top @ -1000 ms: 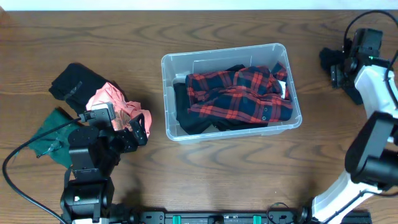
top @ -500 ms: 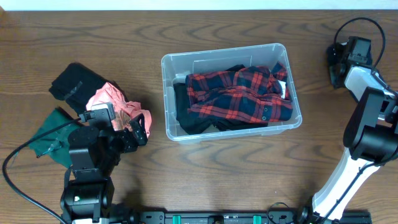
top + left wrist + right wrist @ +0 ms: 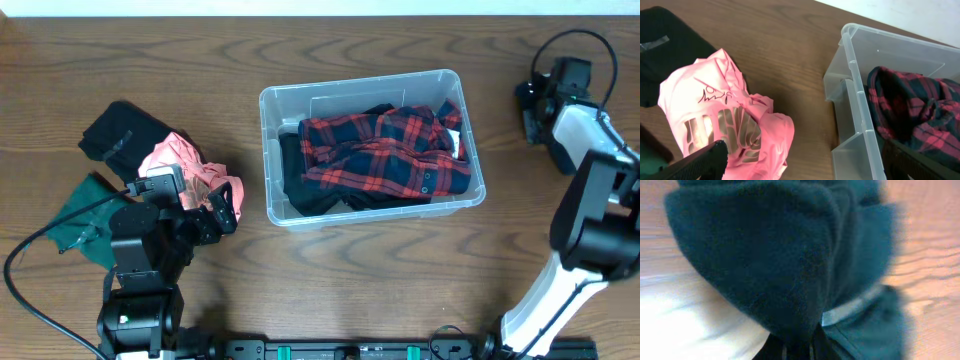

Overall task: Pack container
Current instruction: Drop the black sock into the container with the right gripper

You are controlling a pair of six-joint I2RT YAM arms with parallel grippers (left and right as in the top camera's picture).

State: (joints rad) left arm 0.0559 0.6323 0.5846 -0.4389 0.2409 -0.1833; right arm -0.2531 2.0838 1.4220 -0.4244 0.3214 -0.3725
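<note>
Mid-desk, the clear container [image 3: 350, 84] holds a red plaid shirt [image 3: 385, 150] over black clothing [image 3: 295, 185]. The left gripper [image 3: 222, 208] is spread and empty; the right gripper [image 3: 530, 105] clamps a teal garment [image 3: 765, 255].

You saw the pink shirt [image 3: 725, 125] bunched on the wood near the container [image 3: 855, 100], apart from it. A plaid shirt [image 3: 920, 110] lay inside. A black garment [image 3: 665, 45] sat against the pink one, toward the table's left edge. Your left gripper [image 3: 810, 162] had its fingers [image 3: 702, 160] spread wide.
</note>
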